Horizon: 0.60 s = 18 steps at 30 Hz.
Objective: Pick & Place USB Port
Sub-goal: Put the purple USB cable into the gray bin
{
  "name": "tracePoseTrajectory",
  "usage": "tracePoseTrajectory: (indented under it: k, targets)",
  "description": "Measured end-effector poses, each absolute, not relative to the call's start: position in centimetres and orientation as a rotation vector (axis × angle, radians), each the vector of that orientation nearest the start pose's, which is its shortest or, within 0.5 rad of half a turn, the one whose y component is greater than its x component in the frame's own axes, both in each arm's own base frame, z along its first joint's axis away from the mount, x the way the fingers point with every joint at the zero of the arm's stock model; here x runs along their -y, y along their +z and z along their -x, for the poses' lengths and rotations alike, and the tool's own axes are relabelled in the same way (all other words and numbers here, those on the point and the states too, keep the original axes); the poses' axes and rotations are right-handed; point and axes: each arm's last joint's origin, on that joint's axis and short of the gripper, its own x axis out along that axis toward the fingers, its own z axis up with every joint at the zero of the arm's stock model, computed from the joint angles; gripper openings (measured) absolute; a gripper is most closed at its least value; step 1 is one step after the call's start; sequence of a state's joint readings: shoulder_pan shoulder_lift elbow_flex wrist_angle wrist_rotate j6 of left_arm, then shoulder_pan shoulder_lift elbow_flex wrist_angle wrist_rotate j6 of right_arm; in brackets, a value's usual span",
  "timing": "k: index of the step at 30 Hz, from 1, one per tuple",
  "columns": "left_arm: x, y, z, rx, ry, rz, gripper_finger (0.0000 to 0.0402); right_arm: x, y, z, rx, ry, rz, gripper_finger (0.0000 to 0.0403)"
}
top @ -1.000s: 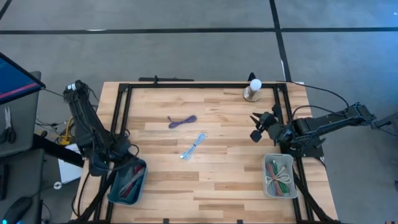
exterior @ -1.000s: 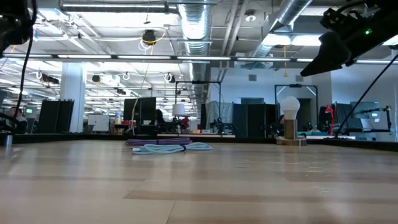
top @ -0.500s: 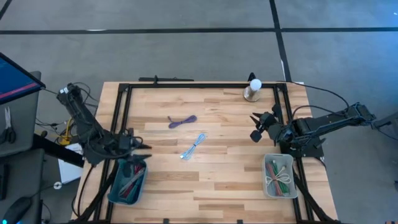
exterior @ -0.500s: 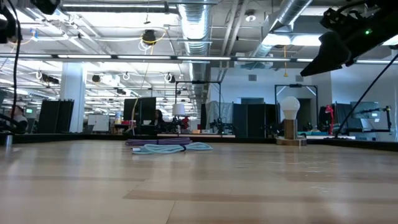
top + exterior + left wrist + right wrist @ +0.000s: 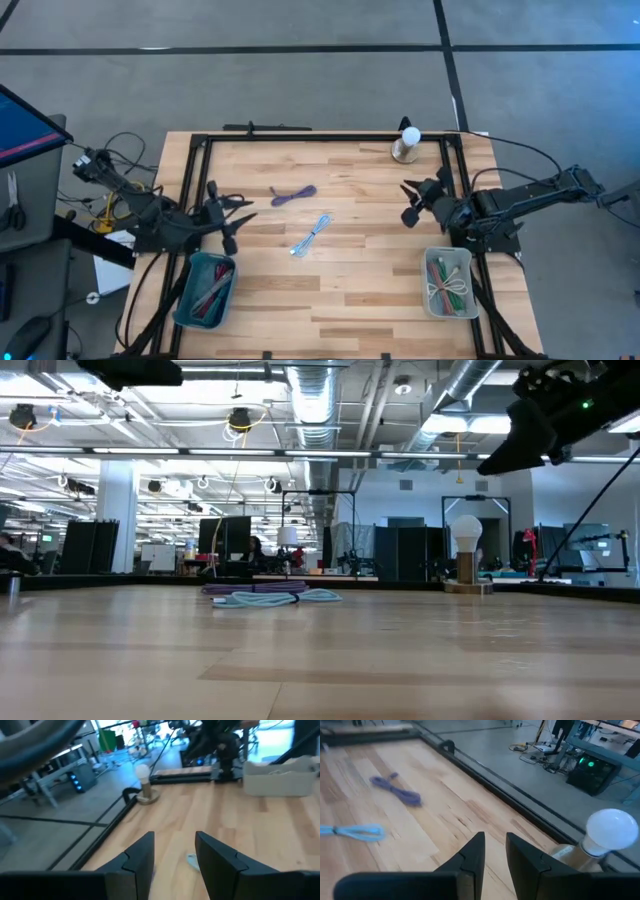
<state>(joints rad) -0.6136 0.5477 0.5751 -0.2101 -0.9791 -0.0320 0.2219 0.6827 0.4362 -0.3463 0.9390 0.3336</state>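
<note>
A purple coiled cable (image 5: 293,195) and a light-blue coiled cable (image 5: 311,236) lie flat on the wooden table, near its middle; both show in the right wrist view, purple (image 5: 397,790) and blue (image 5: 355,832). My left gripper (image 5: 228,212) is open and empty above the table's left part, just beyond the blue bin (image 5: 205,290), pointing toward the cables; its fingers stand apart in its wrist view (image 5: 174,855). My right gripper (image 5: 408,202) is open and empty above the table's right part, pointing toward the cables (image 5: 495,850).
The blue bin at the near left holds several cables. A white bin (image 5: 448,282) at the near right holds several more. A lamp with a white bulb on a wooden base (image 5: 406,143) stands at the far right edge. A black frame (image 5: 300,137) borders the table.
My left gripper has risen from over the blue bin, where it pointed down, and swung toward the table's far and right side. It now points level across the table toward the cables. The cables have stayed where they were.
</note>
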Motion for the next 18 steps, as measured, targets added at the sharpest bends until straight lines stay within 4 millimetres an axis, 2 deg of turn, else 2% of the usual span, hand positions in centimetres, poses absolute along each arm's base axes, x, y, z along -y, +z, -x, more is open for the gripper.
tracePoseTrajectory:
  k: [2, 5, 9, 12, 18]
  targets:
    - [4.8, 29.1, -11.6, -0.136, 0.390, -0.110, 0.0143, -0.8, 22.4, -14.3, -0.362, -0.711, -0.016, 0.0071]
    - [4.6, 28.9, -12.0, -0.150, 0.420, -0.119, 0.0143, -1.2, 23.0, -15.0, -0.344, -0.528, -0.021, 0.0071]
    - [4.6, 28.5, -12.4, -0.183, 0.434, -0.151, 0.0143, -1.6, 23.7, -16.4, -0.272, -0.385, 0.025, 0.0071]
    - [4.5, 27.7, -12.3, -0.232, 0.467, -0.205, 0.0143, -2.0, 23.7, -17.5, -0.251, -0.323, 0.098, 0.0071]
    - [3.5, 25.9, -11.2, -0.249, 0.697, -0.294, 0.0130, -1.9, 22.4, -19.7, -0.292, -0.309, 0.181, 0.0071]
